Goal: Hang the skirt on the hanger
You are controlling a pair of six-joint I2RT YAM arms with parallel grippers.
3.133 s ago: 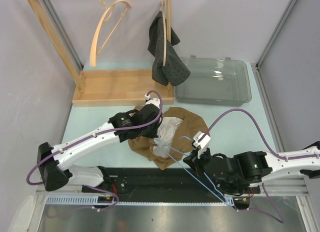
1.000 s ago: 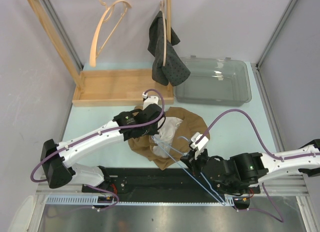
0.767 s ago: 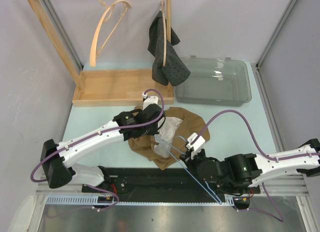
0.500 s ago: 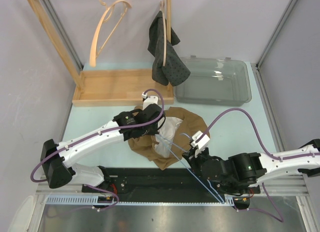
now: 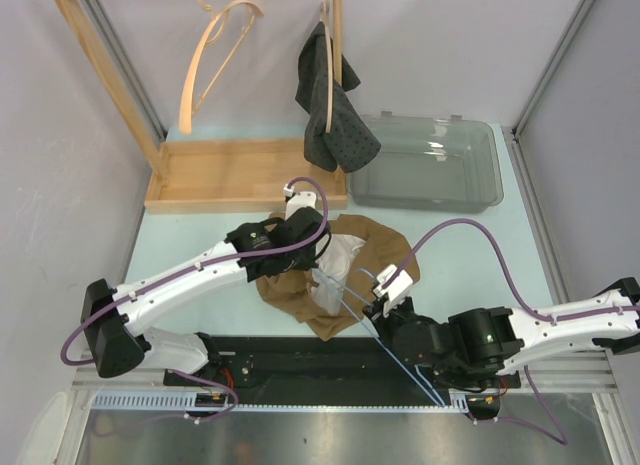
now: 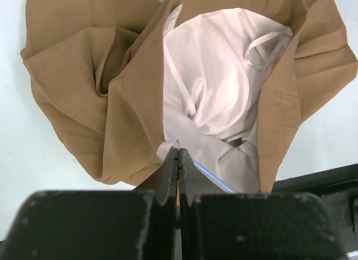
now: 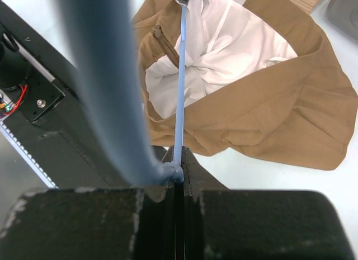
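Right wrist view: we list the right gripper (image 7: 178, 170) clamped on a blue hanger (image 7: 179, 86), whose rod runs straight ahead of the fingers into the brown skirt (image 7: 291, 109) and its white lining (image 7: 235, 53). The left gripper (image 6: 178, 158), nearer the cloth, is closed and apparently pinches the skirt's lining edge.

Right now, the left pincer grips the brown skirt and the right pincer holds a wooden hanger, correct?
No: the right pincer holds a blue hanger, not a wooden one, as the right wrist view shows. The left pincer does grip the brown skirt.
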